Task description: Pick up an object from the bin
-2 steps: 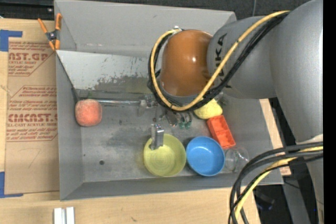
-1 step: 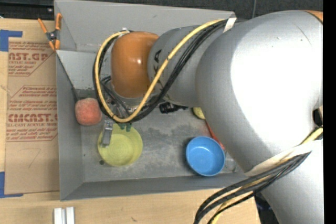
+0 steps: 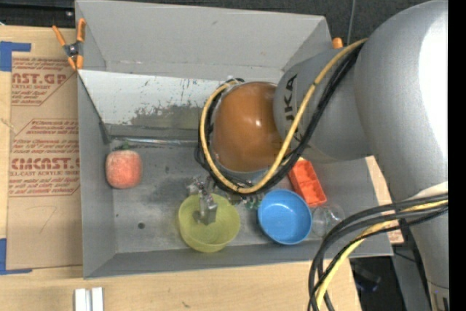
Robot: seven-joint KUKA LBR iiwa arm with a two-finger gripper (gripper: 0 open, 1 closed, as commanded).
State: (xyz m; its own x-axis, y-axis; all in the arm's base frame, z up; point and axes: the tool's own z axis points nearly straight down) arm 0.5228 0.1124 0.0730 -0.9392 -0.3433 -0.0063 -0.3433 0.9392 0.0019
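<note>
Grey metal walls slope down to the scuffed floor of the bin (image 3: 145,95), and the small things lie along its near side. A yellow-green bowl (image 3: 222,233) sits upright against the middle of the near wall, mouth up. The gripper (image 3: 206,206) reaches down into that bowl from above, its tip over the far half of the hollow and overlapping the far rim. Whether it is spread or pressed together cannot be told from this angle, nor whether it actually touches the bowl. Just to the right of the yellow-green bowl, close to it or perhaps just touching, stands a blue bowl (image 3: 284,218), also upright and somewhat smaller. Behind the blue bowl, toward the right wall, an orange block (image 3: 309,182) lies tilted, its far end hidden under the robot's wrist. Well apart from these, near the left wall, a pink, round, fruit-like thing (image 3: 123,169) with a small green top rests alone on the floor. Above the bowls, a glossy orange-brown cover (image 3: 244,127) on the wrist hangs over the middle of the bin, ringed by a loop of yellow and black cable (image 3: 207,129). The thick silver arm (image 3: 408,84) comes in from the right across the bin's right rim, with more cables trailing below it past the bin's near right corner.
</note>
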